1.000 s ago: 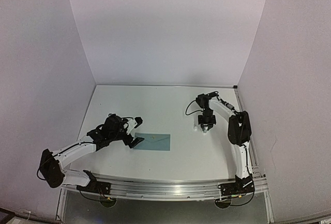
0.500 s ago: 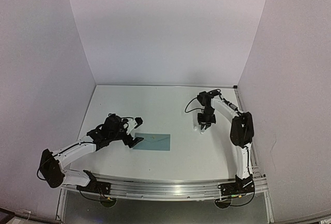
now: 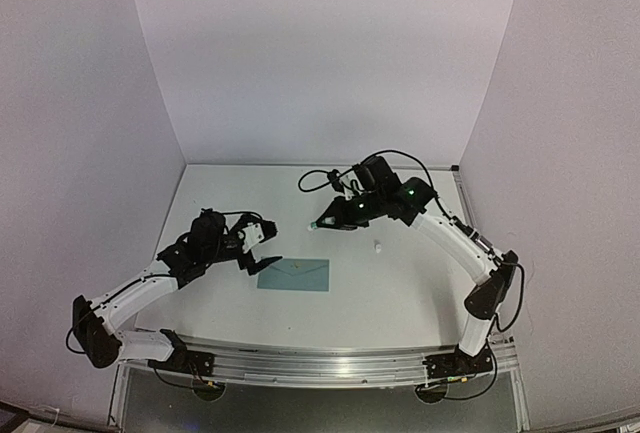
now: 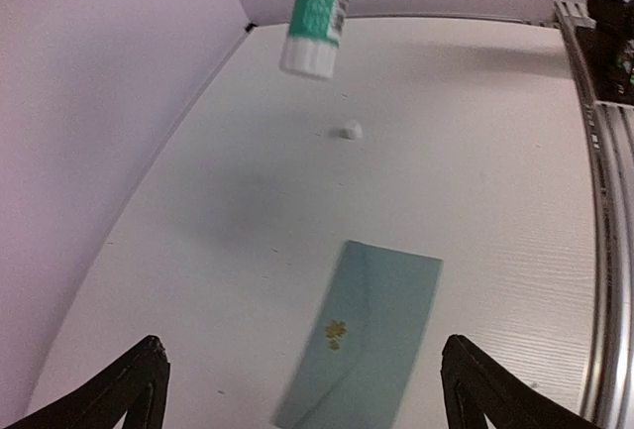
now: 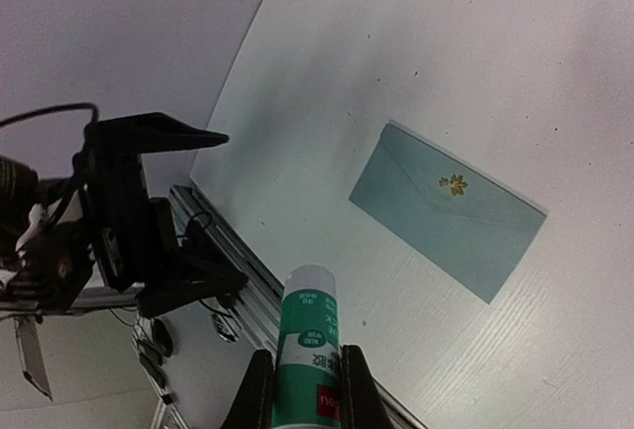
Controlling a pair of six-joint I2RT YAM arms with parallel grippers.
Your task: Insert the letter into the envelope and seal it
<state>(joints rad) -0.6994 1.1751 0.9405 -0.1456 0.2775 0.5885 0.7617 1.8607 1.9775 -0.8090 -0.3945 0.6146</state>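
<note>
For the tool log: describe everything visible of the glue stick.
The glue stick is a small round plastic-looking tube with a green printed label and a white free end. The right end effector is shut on its body, one finger on each side, holding it tilted in the air above the white table, apart from the teal envelope. Whether it is capped cannot be told.

Each arm is built of white tubular links joined by bulky black housings, the left arm (image 3: 140,290) and the right arm (image 3: 452,236) alike. Thin black cables (image 3: 318,177) loop from the right arm's wrist, where small green lights (image 3: 408,193) glow. The left tool (image 3: 266,250) has black, tapering fingers (image 4: 134,389). The right tool (image 3: 342,215) has black ones too.
</note>
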